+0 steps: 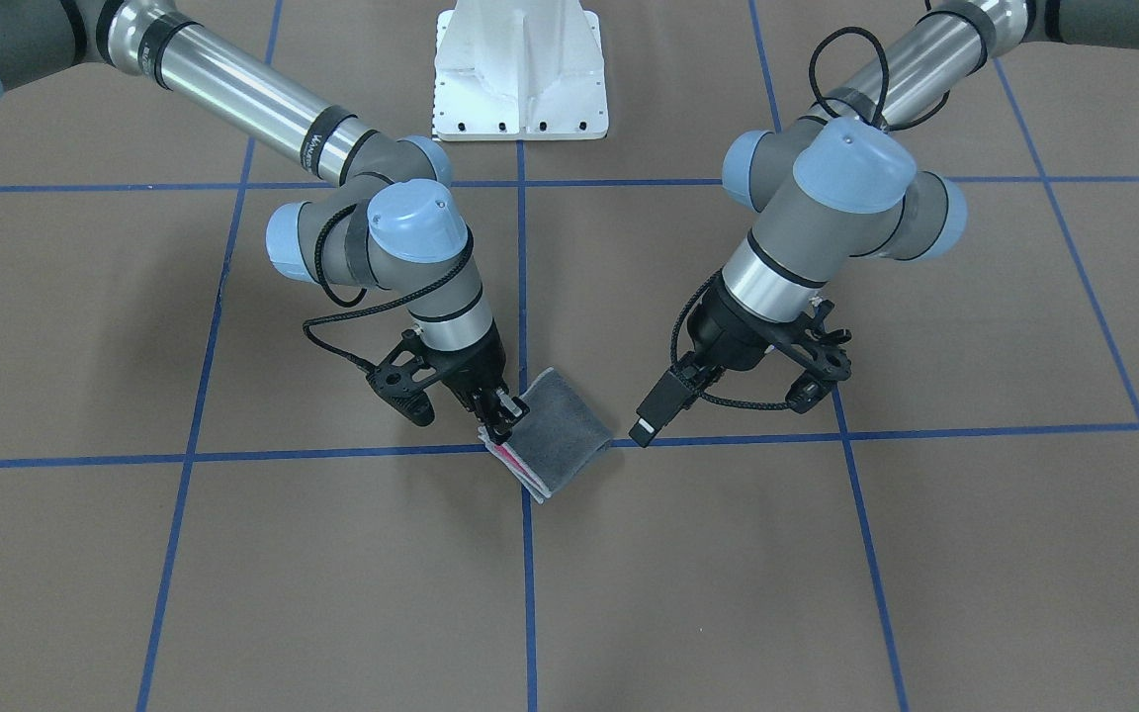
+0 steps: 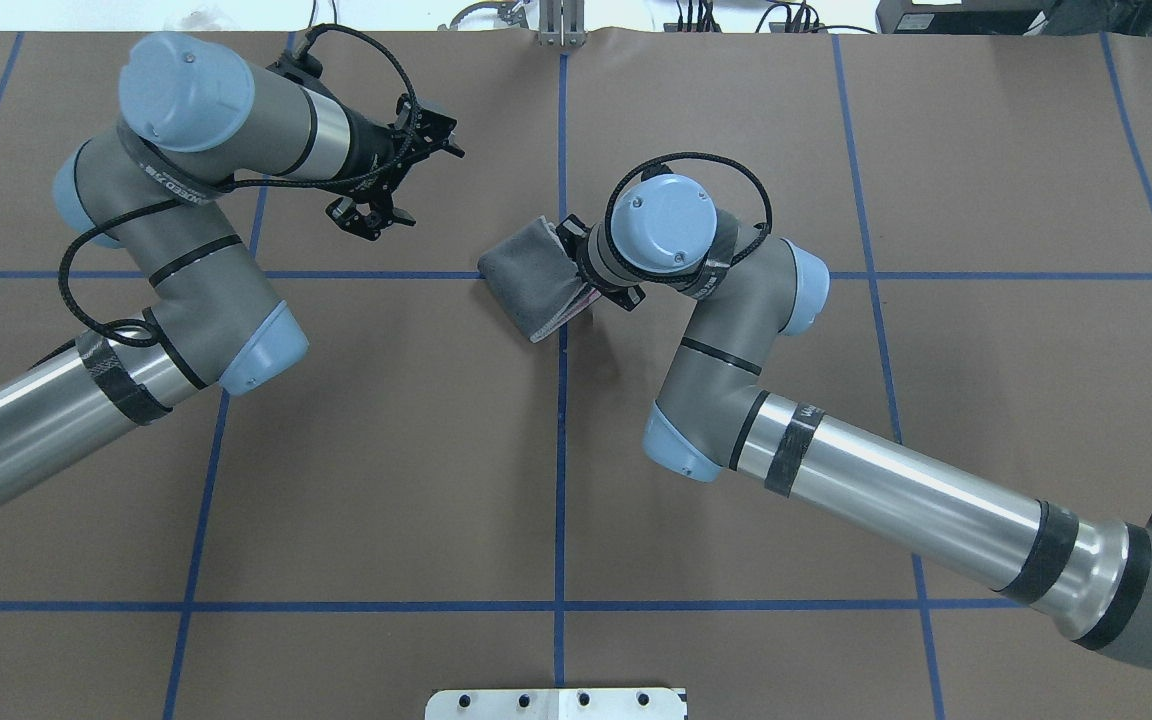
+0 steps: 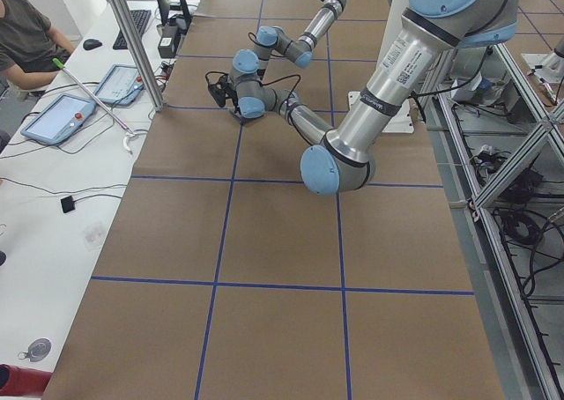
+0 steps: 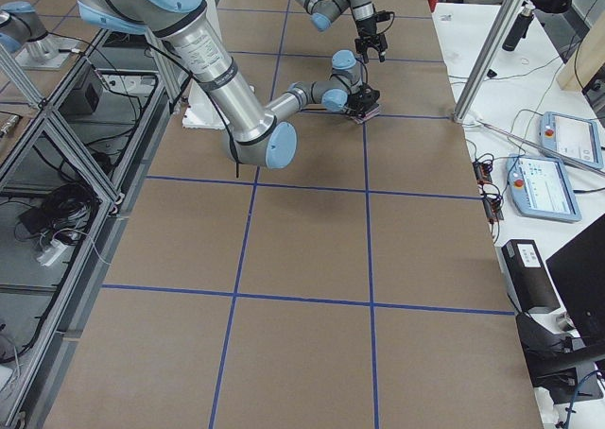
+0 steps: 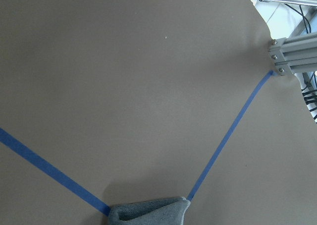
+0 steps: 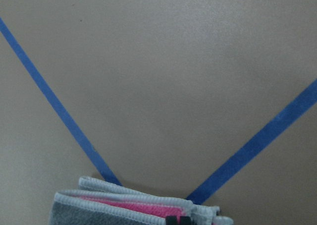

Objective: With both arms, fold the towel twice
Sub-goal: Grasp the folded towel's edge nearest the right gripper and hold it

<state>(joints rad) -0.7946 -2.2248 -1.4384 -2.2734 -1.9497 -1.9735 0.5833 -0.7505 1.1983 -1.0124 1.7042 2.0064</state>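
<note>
Two jointed limbs, the left arm [image 2: 171, 265] and the right arm [image 2: 736, 340], of grey casing and brushed silver tube, capped in smooth light blue at the joints and trailed by black braided cable, over a matte brown tabletop [image 1: 332, 593] ruled with blue tape lines [image 1: 362, 457]; landmark throughout, the central crossing of those lines. Directly over that crossing, the towel [image 1: 562, 435]: folded to a compact, roughly oblong wad, nubbly dark grey terry outermost, one side a soft rounded fold, the opposite side a stack of open layers edged in pale grey stitching with a strip of pink between them. Flat on the table or slightly lifted at the layered edge: not clear. On the robot's-right side of the crossing, the right gripper [image 1: 497, 417], black fingers pressed onto that layered edge, pinching the stack near one corner. On the robot's-left side of the crossing, the left gripper [image 1: 646, 427], raised above the table and clear of the cloth, visible from the front only as one black bar with a pale tip; fingers spread wide. Beyond the crossing, toward the robot, a white pedestal base [image 1: 520, 79], flat-flanged, with a row of dark bolt holes along its edge.
</note>
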